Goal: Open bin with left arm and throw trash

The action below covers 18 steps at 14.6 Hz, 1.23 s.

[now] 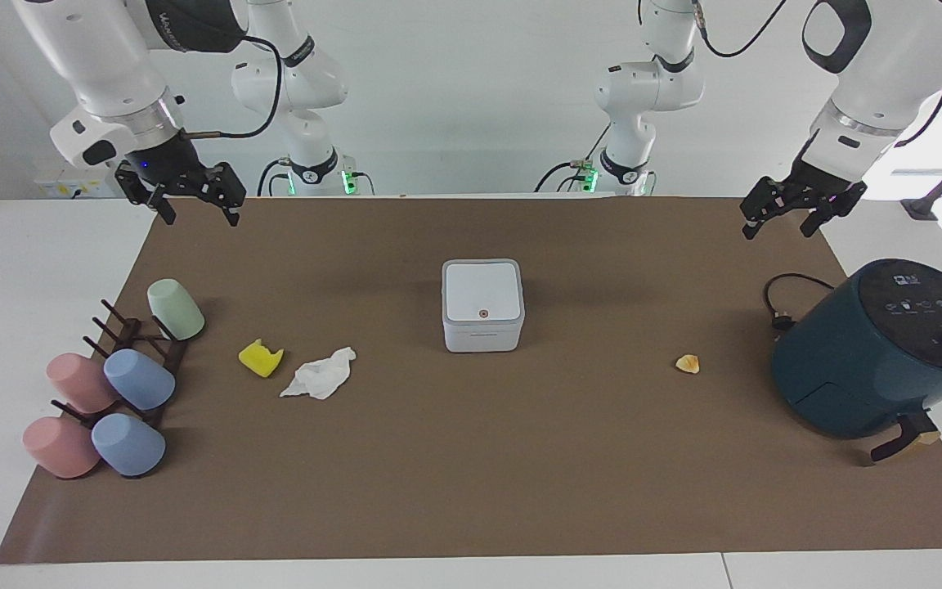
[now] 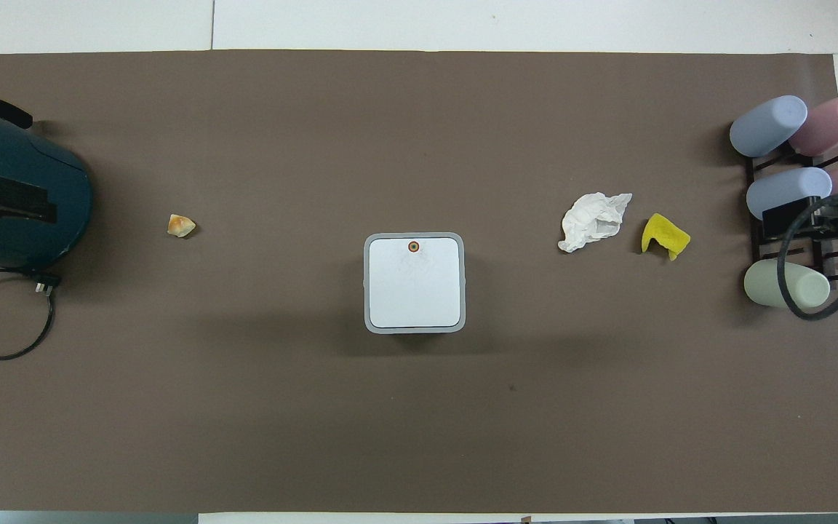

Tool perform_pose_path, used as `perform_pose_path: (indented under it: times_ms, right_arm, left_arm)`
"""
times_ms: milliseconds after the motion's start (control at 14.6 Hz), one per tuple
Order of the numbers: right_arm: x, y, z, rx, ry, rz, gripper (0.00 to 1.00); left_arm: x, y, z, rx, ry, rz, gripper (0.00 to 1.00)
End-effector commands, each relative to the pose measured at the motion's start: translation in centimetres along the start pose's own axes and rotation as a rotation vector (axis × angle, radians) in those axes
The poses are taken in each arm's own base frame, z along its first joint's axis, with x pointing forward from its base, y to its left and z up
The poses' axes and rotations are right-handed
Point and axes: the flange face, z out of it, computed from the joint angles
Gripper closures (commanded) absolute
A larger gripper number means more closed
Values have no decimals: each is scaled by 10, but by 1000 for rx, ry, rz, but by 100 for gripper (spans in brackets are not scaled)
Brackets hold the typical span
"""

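Observation:
The white square bin stands mid-table with its lid shut and the reddish button on top; it also shows in the overhead view. The crumpled white tissue and the yellow chunk lie side by side toward the right arm's end. The tan-orange crumb lies toward the left arm's end. My left gripper hangs open and empty in the air near the teal appliance. My right gripper hangs open and empty high in the air near the cup rack.
A big dark-teal round appliance with a black cord stands at the left arm's end. A dark rack with several pastel cups stands at the right arm's end. A brown mat covers the table.

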Motion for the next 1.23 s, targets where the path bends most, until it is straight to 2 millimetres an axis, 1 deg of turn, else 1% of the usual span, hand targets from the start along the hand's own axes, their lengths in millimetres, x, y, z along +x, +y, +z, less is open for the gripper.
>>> perform_pose_path:
  times_ms: [0, 273, 478, 547, 683, 752, 820, 888, 957, 1025, 1093, 1161]
  right_arm:
    - [0, 1, -1, 4, -5, -12, 0]
    - [0, 1, -1, 4, -3, -12, 0]
    - [0, -5, -2, 4, -2, -13, 0]
    - [-1, -6, -2, 4, -2, -15, 0]
    - [0, -6, -2, 15, 0, -44, 0]
    - [1, -9, -4, 25, 17, -86, 0]
    - [7, -16, -4, 29, 64, -101, 0]
    - [14, -29, 6, 29, 75, -120, 0]
    - [20, -33, 11, 28, 89, -123, 0]
    - [32, -38, 26, 28, 95, -121, 0]
    - [42, -53, 40, 28, 107, -132, 0]
    - [55, -61, 62, 27, 113, -121, 0]
  left_arm:
    - [-8, 0, -1, 18, -14, 16, 0]
    - [-11, 0, -2, 18, -15, 8, 0]
    - [-11, 1, -1, 17, -17, 9, 0]
    - [-10, 6, -1, 17, -8, 17, 0]
    - [-6, 31, 1, 14, 29, 57, 0]
    - [-5, 46, 3, 10, 56, 75, 0]
    - [-7, 63, 6, 6, 71, 75, 18]
    - [-8, 85, 9, 2, 75, 92, 61]
    - [-10, 105, 18, -2, 82, 125, 88]
    - [-12, 126, 28, -8, 102, 162, 100]
    - [-17, 147, 39, -13, 112, 202, 100]
    - [-18, 166, 47, -22, 140, 226, 100]
